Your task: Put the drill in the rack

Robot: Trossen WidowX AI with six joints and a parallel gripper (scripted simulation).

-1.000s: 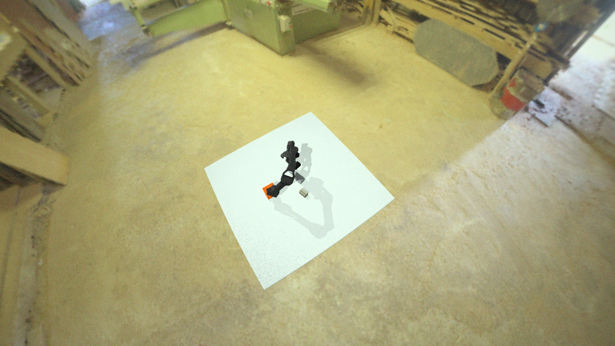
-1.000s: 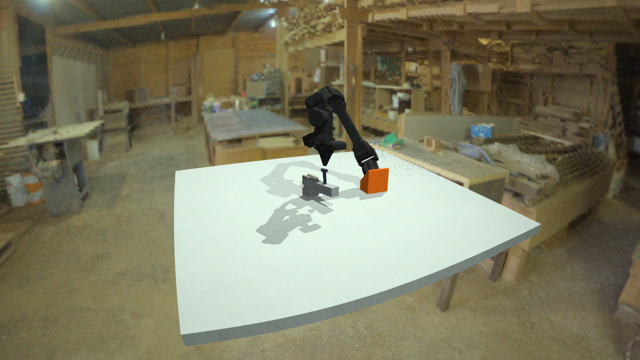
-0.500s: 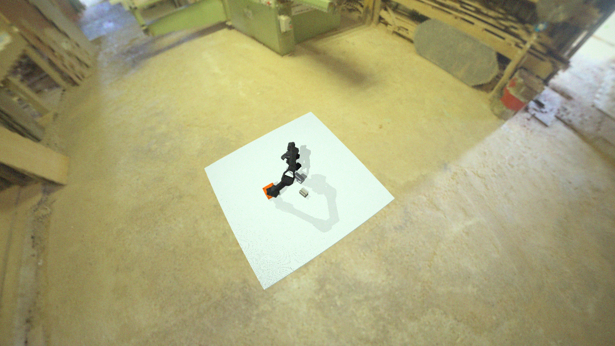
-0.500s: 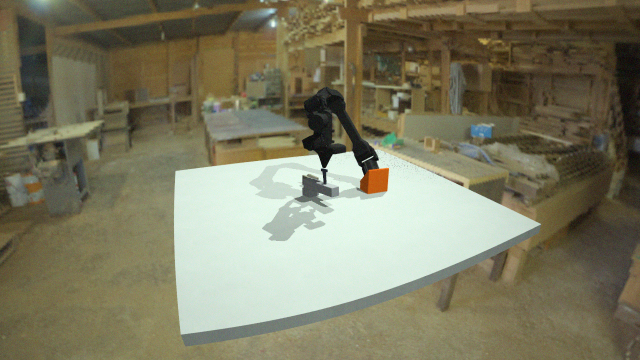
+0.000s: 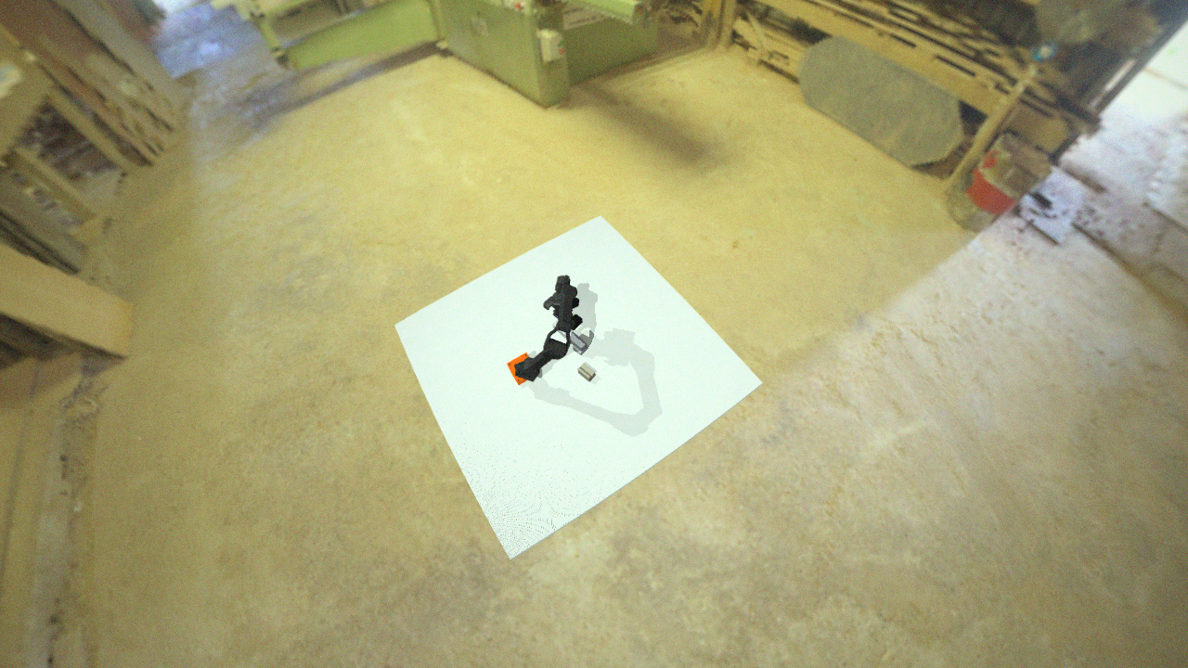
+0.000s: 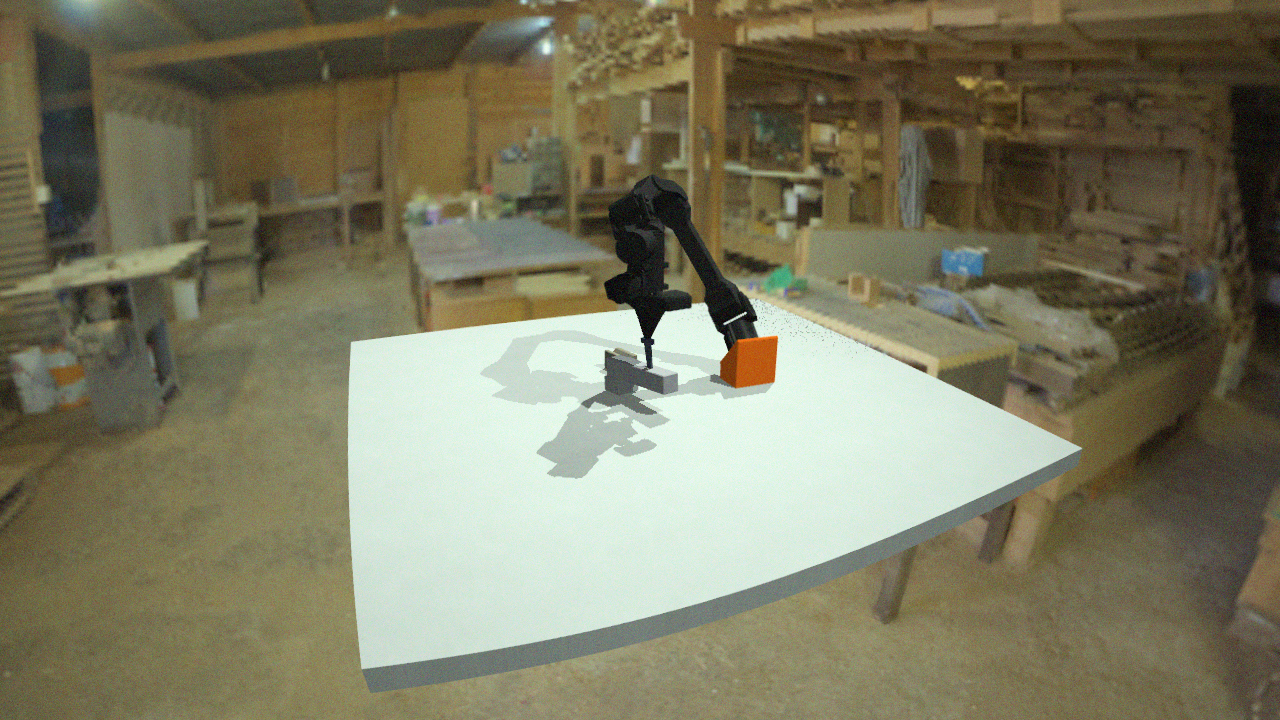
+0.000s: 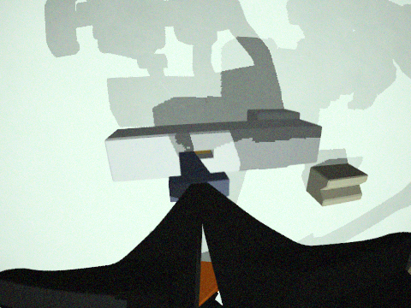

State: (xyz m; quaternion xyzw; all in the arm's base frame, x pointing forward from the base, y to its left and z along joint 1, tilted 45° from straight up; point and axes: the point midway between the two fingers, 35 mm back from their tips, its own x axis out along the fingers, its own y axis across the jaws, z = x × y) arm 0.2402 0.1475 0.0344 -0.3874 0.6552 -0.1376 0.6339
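My gripper [image 7: 199, 191] [image 6: 647, 335] is shut and empty, pointing down with its tips at the head of the dark navy T-shaped key [image 7: 193, 164] [image 6: 648, 356]. The tips look close to or on the head; contact cannot be told. The key stands upright in the long grey holder [image 7: 141, 158] [image 6: 663, 382] [image 5: 579, 342]. A small yellow strip [image 7: 203, 152] shows in the holder's slot beside the key. I cannot tell the drill apart from the holder. The beige grooved rack [image 7: 338, 185] [image 5: 586, 372] stands apart from the holder, near its right end in the wrist view.
The orange block [image 5: 514, 366] [image 6: 757, 361] is at the arm's base. The arm [image 5: 544, 357] [image 6: 699, 250] reaches from there over the white table [image 5: 465, 398] [image 6: 716, 501]. Arm shadows fall across the table around the holder and rack.
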